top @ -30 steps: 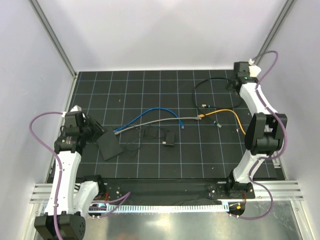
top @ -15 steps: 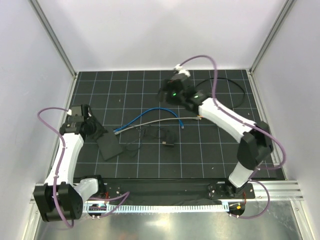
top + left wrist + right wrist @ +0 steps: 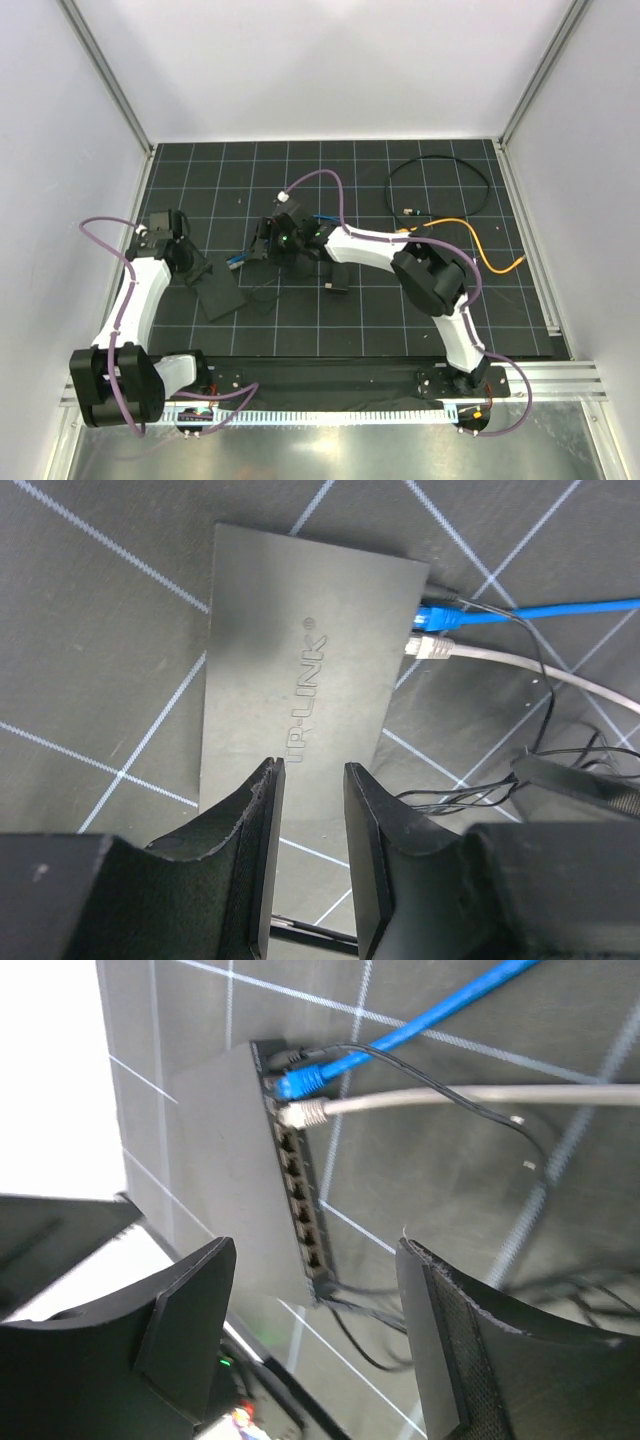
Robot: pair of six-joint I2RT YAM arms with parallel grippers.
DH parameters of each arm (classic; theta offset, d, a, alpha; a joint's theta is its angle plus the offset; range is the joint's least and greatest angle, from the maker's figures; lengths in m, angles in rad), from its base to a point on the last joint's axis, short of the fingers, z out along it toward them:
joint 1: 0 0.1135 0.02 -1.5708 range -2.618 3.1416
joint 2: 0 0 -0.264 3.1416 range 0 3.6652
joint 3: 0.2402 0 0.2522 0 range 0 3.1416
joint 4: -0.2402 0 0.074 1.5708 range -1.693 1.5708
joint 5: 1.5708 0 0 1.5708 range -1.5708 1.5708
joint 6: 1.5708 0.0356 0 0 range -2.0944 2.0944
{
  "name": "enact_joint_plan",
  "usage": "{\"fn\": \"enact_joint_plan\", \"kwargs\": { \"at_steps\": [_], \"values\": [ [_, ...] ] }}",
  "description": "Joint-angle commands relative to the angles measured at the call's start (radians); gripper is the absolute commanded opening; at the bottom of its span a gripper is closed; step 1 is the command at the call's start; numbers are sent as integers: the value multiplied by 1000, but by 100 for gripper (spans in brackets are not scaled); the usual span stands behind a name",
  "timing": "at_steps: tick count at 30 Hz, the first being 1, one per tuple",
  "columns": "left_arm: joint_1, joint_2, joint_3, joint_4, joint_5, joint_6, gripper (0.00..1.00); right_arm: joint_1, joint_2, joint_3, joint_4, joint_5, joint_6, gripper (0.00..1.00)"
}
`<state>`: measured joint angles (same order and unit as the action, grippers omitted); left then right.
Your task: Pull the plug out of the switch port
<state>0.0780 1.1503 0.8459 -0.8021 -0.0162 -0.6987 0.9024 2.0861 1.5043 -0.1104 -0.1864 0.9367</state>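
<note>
Black grid mat [image 3: 400, 320]. The switch [image 3: 218, 292] lies flat at near left, angled, with its socket edge facing far right. The left gripper [image 3: 310, 770] is over the switch's left end. Its fingers [image 3: 255, 850] are parted by a narrow gap with nothing pinched, and the switch lid shows through the gap; can't tell if the tips touch it. Two plugs sit side by side in sockets near the far corner, the blue plug [image 3: 298, 1082] toward the corner and the grey plug [image 3: 303, 1113] just beside it. The blue cable [image 3: 560, 610] and grey cable [image 3: 540, 670] run off right. The right gripper [image 3: 315, 1250] is stretched across from the right, near the plugs. Its fingers [image 3: 450, 1340] are spread wide, holding nothing, pads apart from both plugs. A small black block [image 3: 340, 278] lies right of the switch. An orange cable [image 3: 455, 222] lies farther right, and a black cable loop [image 3: 440, 159] sits at far right.
</note>
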Motion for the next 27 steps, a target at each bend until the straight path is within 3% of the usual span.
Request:
{"fn": "enact_joint_plan", "kwargs": {
  "at_steps": [1, 13, 27],
  "values": [
    [-1, 5, -4, 0, -34, -7, 35, -11, 31, 88, 137, -62, 123, 72],
    [-1, 55, -2, -6, -59, -27, 37, 16, 176, 186, 163, -90, 278, 62],
    [0, 111, -18, 41, -13, 2, 33, 36, 281, 231, 143, -36, 272, 54]
  ]
}}
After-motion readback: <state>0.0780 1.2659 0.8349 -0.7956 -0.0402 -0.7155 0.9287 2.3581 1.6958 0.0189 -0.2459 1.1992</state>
